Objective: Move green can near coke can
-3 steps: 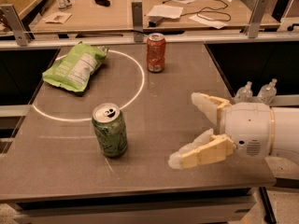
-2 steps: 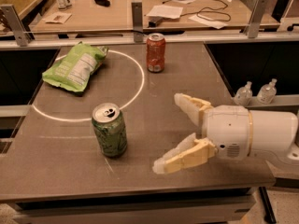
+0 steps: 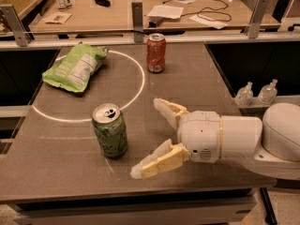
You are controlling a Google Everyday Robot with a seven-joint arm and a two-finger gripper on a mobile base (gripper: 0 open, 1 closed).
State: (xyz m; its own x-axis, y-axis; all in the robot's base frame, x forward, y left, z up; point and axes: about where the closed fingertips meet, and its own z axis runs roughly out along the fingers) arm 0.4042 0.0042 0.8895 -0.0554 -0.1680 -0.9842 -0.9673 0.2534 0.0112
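The green can point(image 3: 110, 130) stands upright near the front of the brown table point(image 3: 197, 78), its silver top and pull tab showing. The coke can point(image 3: 156, 53), red-orange, stands upright at the far middle of the table, just outside a white circle. My gripper point(image 3: 146, 137) comes in from the right, low over the table, with its two cream fingers spread wide. It is open and empty, just to the right of the green can and not touching it.
A flat green chip bag point(image 3: 75, 67) lies at the back left inside the white circle point(image 3: 140, 78). Two small clear bottles point(image 3: 255, 93) stand on a ledge off the right edge. A desk with papers and cables lies behind metal posts.
My gripper has moved left across the table toward the green can, fingers still spread. The cans and the bag have not moved.
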